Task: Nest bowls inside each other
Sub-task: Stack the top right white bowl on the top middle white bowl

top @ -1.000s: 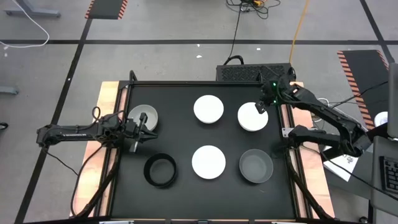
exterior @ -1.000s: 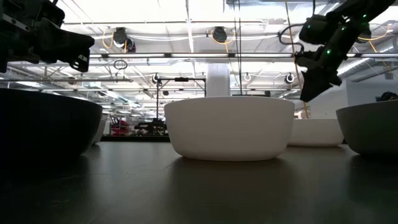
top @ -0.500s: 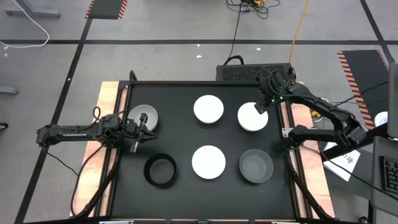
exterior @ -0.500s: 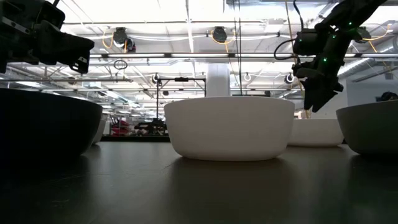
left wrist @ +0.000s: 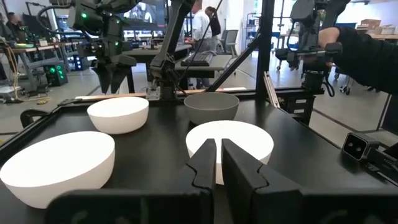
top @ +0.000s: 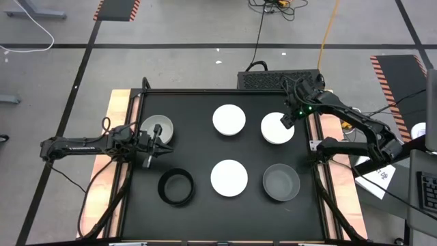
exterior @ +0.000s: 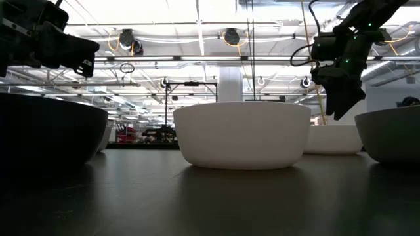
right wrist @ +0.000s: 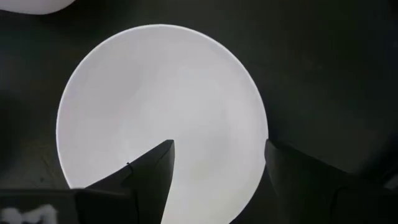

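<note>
My right end effector hangs spread over the white bowl at the table's two o'clock corner; the bowl lies straight below. My left end effector, pressed together, waits at nine o'clock.

Smooth, seemingly plastic white bowls, matt grey bowl, matt black table, wooden edges

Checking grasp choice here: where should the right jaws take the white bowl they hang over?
Probably its rim, from straight above. The white bowl sits upright and open, its wall thin enough for one finger inside and one outside. The right gripper, jaws open, already points down over the bowl.
</note>
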Available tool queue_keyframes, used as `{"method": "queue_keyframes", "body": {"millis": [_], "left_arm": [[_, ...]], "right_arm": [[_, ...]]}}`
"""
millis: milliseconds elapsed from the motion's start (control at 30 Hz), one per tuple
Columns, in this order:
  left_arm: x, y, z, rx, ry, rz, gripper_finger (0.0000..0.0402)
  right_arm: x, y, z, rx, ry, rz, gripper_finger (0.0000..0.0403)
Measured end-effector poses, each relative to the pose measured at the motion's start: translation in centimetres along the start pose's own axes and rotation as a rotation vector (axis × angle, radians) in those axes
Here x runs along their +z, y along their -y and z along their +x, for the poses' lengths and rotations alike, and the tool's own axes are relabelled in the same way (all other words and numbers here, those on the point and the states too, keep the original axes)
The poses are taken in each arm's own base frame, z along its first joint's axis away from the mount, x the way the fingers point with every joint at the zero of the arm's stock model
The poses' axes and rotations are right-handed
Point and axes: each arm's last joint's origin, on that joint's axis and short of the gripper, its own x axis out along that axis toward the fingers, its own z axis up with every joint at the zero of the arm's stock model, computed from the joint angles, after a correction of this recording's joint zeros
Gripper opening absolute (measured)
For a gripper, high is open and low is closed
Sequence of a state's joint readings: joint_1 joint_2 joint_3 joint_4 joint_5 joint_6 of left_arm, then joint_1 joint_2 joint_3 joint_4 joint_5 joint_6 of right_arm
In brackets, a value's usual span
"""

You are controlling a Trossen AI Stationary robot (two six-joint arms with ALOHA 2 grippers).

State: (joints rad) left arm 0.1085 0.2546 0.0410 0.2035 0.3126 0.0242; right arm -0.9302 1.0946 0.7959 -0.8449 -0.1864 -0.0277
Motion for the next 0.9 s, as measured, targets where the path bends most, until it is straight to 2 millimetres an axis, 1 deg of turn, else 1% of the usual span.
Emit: {"method": "queue_keyframes", "body": {"millis": [200,333,633,900], "left_arm": [[0.0,0.0,0.0,0.0,0.0,-0.004,0.0026],[0.0,0.0,0.0,0.0,0.0,-0.005,0.0026],[0.0,0.0,0.0,0.0,0.0,-0.006,0.0026],[0.0,0.0,0.0,0.0,-0.001,-0.006,0.0026]], "right_arm": [[0.0,0.1,0.0,-0.048,-0.003,0.009,0.0242],[0.0,0.3,0.5,-0.054,-0.035,0.017,0.0242],[0.6,0.7,2.8,-0.053,-0.138,0.031,0.0242],[1.1,1.0,4.4,-0.055,-0.175,0.036,0.0242]]}}
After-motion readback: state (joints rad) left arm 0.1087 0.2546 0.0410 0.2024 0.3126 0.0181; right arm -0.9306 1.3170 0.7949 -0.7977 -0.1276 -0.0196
